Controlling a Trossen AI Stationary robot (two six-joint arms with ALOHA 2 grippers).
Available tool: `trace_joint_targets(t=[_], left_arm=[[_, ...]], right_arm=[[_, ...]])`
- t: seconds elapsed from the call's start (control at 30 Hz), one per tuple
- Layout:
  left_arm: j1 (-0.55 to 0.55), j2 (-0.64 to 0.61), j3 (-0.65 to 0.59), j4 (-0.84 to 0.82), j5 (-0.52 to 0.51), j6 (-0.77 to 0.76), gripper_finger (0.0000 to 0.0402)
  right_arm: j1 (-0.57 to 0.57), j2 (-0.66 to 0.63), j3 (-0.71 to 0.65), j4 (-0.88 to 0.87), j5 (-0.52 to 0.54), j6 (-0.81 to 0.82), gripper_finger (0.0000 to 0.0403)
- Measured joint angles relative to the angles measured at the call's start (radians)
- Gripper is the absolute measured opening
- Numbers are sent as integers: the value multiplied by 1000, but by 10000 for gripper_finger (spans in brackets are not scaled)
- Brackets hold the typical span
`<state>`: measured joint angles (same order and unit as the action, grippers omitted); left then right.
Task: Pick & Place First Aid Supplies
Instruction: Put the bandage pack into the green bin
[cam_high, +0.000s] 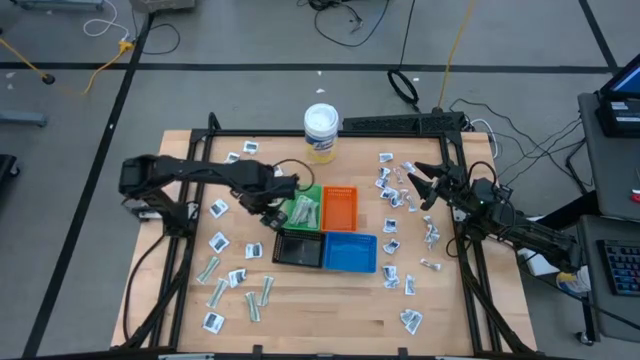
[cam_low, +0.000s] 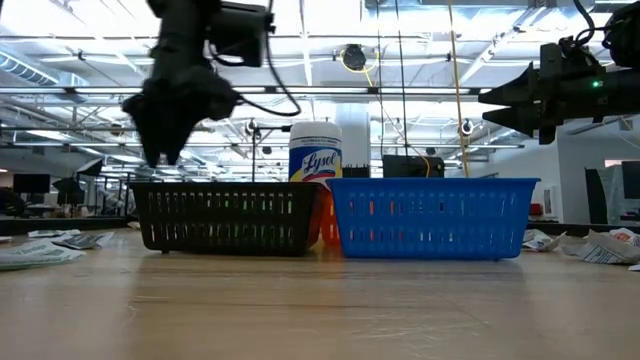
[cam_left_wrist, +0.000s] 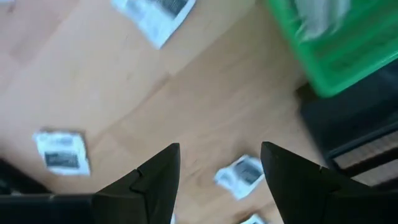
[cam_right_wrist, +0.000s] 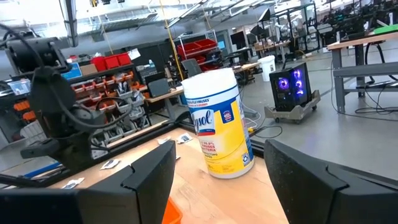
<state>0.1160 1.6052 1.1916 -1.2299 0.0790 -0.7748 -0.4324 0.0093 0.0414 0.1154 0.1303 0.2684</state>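
Left gripper (cam_left_wrist: 217, 171) hovers beside the green tray (cam_left_wrist: 336, 43), jaws spread and empty, a packet (cam_left_wrist: 239, 176) flat on the desk (cam_left_wrist: 205, 106) straight below between them, while the right gripper (cam_high: 418, 185) waits open, farther off.

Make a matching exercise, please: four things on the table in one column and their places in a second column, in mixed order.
Things:
1. green tray
2. orange tray
3. black tray
4. blue tray

Places, in the high view:
A. front row, on the right arm's side
B. back row, on the left arm's side
C. front row, on the left arm's side
D. back row, nearer the tub

Pairs: 1-B, 2-D, 3-C, 4-A
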Motion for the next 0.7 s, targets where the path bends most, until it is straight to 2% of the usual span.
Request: trace_joint_targets(t=[0.37,0.7], left_arm=[[-125,-128,-235,1,76,-130,230],[-279,-179,-366,4,159,-280,230]], right_arm=[[0,0,0,0,0,0,242],[0,0,0,0,0,0,242]])
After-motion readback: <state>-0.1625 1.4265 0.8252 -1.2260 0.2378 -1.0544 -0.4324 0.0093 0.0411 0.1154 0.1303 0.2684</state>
